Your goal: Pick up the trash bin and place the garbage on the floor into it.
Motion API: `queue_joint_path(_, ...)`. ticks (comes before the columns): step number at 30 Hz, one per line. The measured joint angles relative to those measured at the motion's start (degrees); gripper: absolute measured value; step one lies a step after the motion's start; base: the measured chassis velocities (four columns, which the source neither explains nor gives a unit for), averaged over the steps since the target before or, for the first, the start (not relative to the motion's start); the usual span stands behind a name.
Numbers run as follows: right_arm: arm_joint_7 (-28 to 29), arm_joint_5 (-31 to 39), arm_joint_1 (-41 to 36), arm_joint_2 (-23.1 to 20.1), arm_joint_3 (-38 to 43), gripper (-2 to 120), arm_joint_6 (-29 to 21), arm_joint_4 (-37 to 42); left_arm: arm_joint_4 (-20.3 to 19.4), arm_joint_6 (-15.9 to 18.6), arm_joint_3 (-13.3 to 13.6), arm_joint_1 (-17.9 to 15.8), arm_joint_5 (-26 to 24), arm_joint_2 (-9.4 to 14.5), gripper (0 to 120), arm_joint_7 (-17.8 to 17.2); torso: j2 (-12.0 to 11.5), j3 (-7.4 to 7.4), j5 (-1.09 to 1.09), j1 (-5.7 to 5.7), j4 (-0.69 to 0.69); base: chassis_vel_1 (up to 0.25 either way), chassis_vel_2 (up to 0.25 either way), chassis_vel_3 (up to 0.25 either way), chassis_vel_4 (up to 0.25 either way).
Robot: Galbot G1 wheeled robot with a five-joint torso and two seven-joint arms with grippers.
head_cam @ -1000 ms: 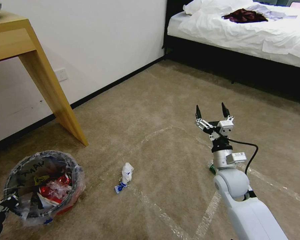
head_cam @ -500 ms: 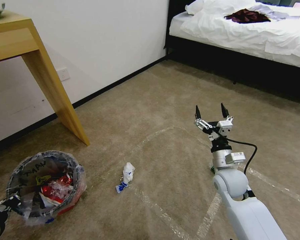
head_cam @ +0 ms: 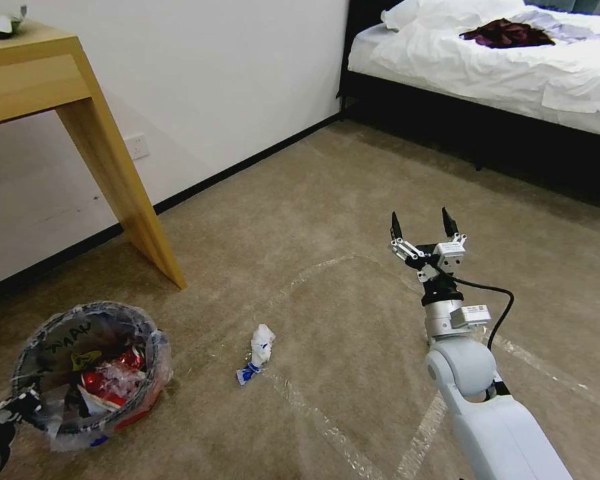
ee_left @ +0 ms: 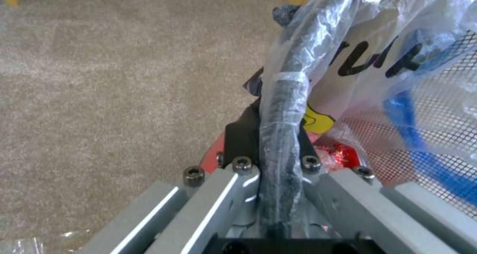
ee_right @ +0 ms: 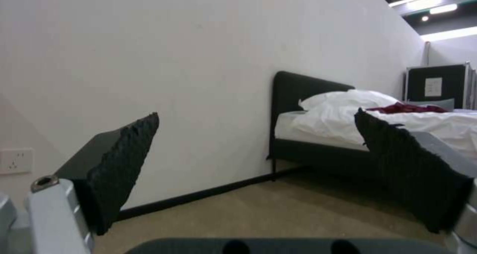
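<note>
The trash bin (head_cam: 144, 392), black mesh and lined with a crinkled clear bag with black writing, is at the lower left of the head view, holding red wrappers and clear plastic. My left gripper (head_cam: 15, 407) is shut on its near rim; in the left wrist view the bag-covered black rim (ee_left: 282, 97) runs between the jaws of that gripper (ee_left: 271, 153). One piece of garbage (head_cam: 257, 353), a crumpled white tissue with a blue scrap, lies on the floor (head_cam: 300, 220) right of the bin. My right gripper (head_cam: 423, 225) is open, raised and holds nothing; its pads (ee_right: 124, 164) stand wide apart.
A wooden table leg (head_cam: 123, 193) slants down behind the bin by the white wall with a socket (head_cam: 137, 145). A bed (head_cam: 513, 60) with white sheets fills the far right. Clear tape lines (head_cam: 327, 421) cross the carpet.
The room in the head view has shifted a little to the right, so I have turned a little to the left. Both arms keep their poses, and the bin stays in my left gripper.
</note>
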Motion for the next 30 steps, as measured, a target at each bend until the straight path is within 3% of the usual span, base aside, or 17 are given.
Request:
queue_joint_path(19, 0.03, 0.05, 0.41, -0.09, 0.12, 100, 0.05, -0.27, -0.21, 0.02, -0.05, -0.1, -0.2, -0.01, 1, -0.13, 0.0, 0.0, 0.0, 0.0, 0.0, 0.0, 0.0, 0.0, 0.0)
queue_joint_path(30, 0.06, 0.11, 0.52, -0.14, 0.2, 100, -0.06, -0.19, -4.16, 2.27, -0.47, 0.91, -4.28, 0.16, 1, -2.61, 0.0, 0.0, 0.0, 0.0, -0.01, 0.0, 0.0, 0.0, 0.0)
